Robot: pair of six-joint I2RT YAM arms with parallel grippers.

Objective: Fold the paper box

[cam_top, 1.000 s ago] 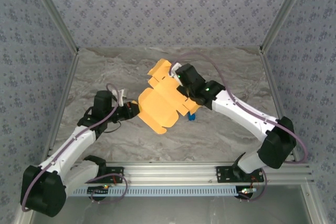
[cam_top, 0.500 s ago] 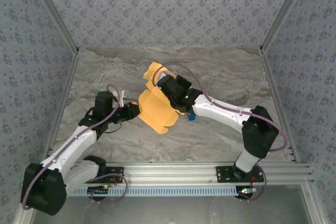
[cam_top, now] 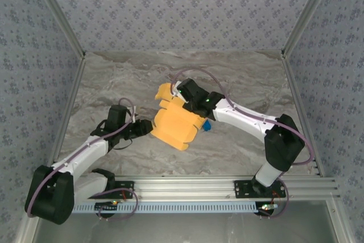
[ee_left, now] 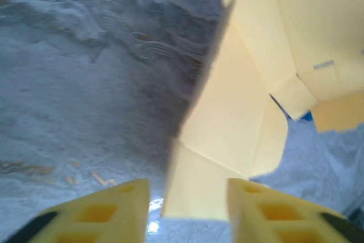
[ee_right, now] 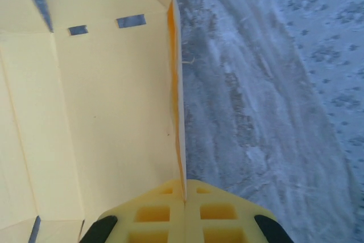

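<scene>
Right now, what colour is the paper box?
The paper box is yellow-orange, clearest in the top external view.

Matt yellow-orange card paper box (cam_top: 176, 126), smooth marbled tabletop (cam_top: 114, 78), ribbed metal rail (cam_top: 187, 185)

Robot test cell in a lab

A marbled tabletop (cam_top: 114, 78) is enclosed at the back and both sides by walls (cam_top: 182, 9) covered in a small grey-blue floral print, and bare aluminium posts (cam_top: 58, 12) are set along the corners. An aluminium rail (cam_top: 187, 186) is fixed across the near edge, and a left arm (cam_top: 85, 152) and a right arm (cam_top: 250, 120), both in white and black, are bolted to it side by side. A purple cable (cam_top: 199, 72) is looped along each arm, and a slotted strip (cam_top: 187, 207) with exposed wiring is mounted just below the rail. The same marbled surface is seen close up from both wrist cameras.
</scene>
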